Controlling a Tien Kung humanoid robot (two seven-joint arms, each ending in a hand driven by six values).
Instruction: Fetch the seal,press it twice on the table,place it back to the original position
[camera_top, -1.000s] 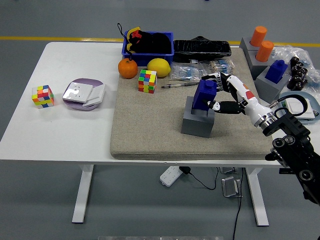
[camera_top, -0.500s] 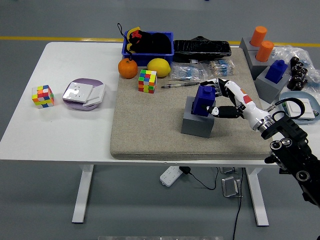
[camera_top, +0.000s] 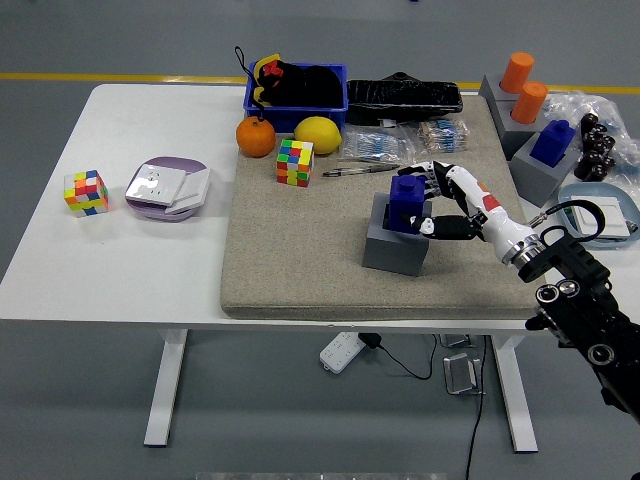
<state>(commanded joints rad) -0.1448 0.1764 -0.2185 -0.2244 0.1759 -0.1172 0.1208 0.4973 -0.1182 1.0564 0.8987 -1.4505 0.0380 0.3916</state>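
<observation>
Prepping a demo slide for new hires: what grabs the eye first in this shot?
The right hand, reaching in from the right, grips a blue seal seated in a grey holder mid-mat. Behind it, bright colours cluster at the mat's far-left corner: an orange, a lemon and a cube. A second cube sits alone at the table's left end.

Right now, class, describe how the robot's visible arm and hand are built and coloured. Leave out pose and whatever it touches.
Only the right arm shows. It is black and blocky, with round silver bolt-like fittings near the wrist end. A silver ring joins it to a white forearm shell bearing a small orange-red mark. The right hand has white and black segmented fingers. A thin black cable loops beside the wrist.
</observation>
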